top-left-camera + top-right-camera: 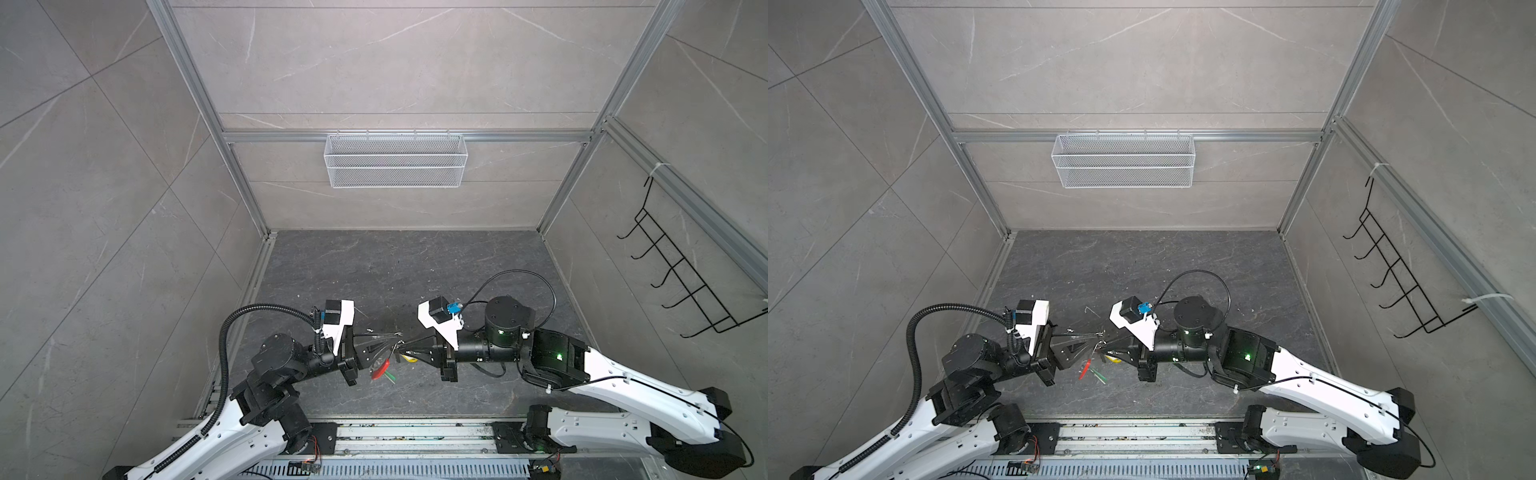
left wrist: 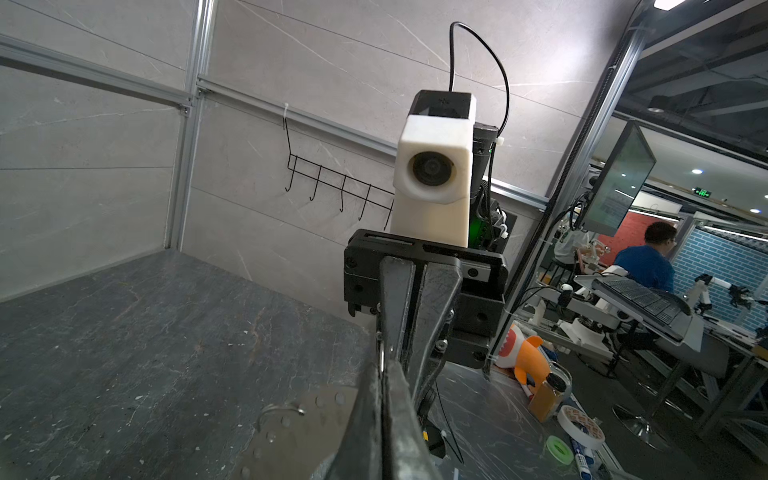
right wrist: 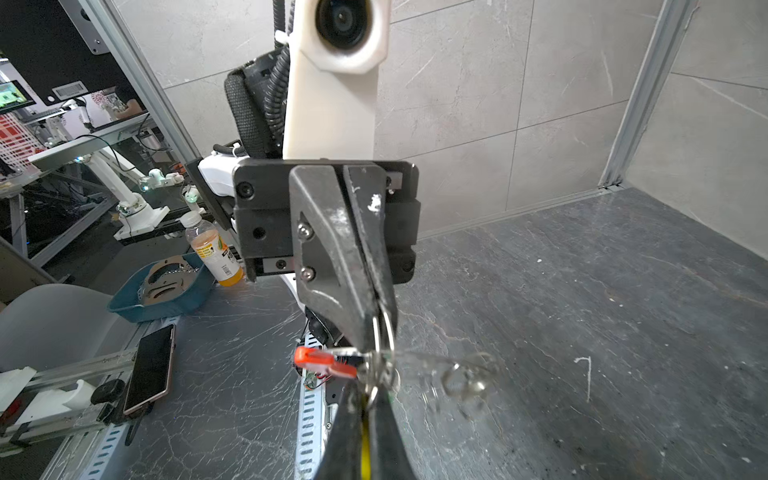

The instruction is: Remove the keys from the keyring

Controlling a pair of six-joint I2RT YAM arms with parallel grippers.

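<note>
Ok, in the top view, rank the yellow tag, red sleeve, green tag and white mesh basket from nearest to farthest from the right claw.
1. yellow tag: tucked just beneath the right claw.
2. red sleeve and green tag: both slightly toward the left arm and the near edge; too close to call between them.
3. white mesh basket: up on the back wall, clearly farthest.

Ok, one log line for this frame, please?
left gripper: shut on keyring | right gripper: shut on yellow-tag key | red sleeve, green-tag key: by the gripper tips
</note>
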